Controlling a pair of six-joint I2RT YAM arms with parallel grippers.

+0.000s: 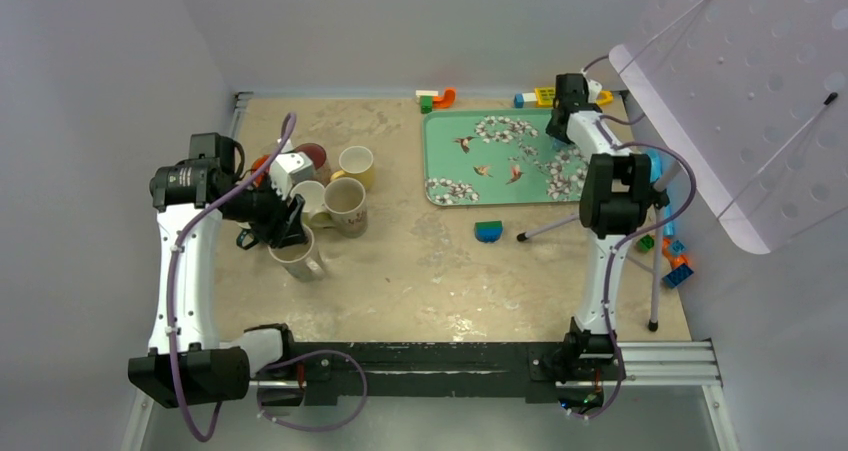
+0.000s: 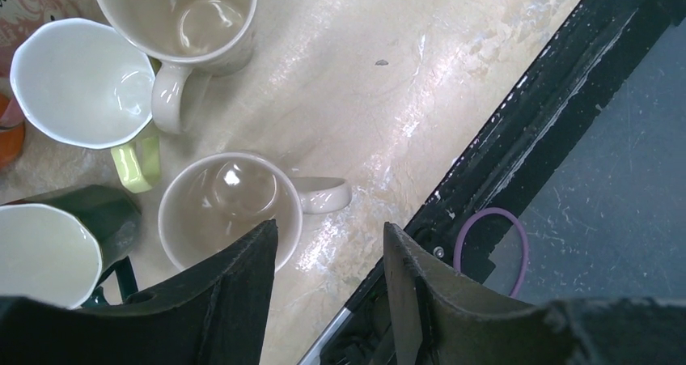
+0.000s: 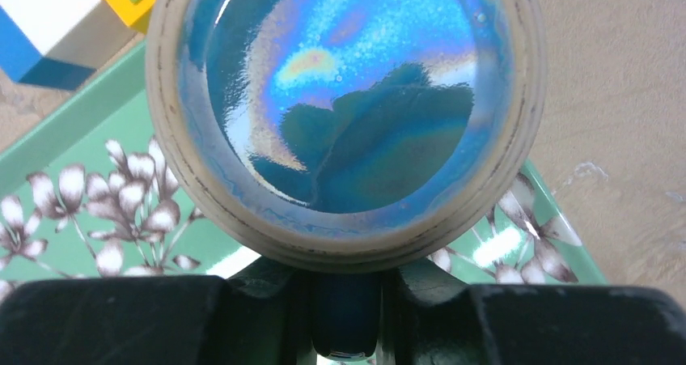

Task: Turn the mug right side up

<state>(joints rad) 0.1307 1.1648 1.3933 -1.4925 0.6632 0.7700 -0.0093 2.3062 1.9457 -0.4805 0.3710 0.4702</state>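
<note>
A beige surface point(image 1: 420, 261) is seen, and a green tray point(image 1: 445, 163) printed with flowers and birds is laid at its far right. A blue-glazed mug point(image 3: 348, 98) is gripped tightly by the right claw point(image 3: 348, 333) over the tray's far right corner; whether its mouth or base is shown cannot be told. A cream mug point(image 2: 230, 207) is stood upright at the near left beside other mugs point(image 1: 335, 186), under the half-open left claw point(image 2: 330, 244). Dark marks on one mug are too small to be read.
</note>
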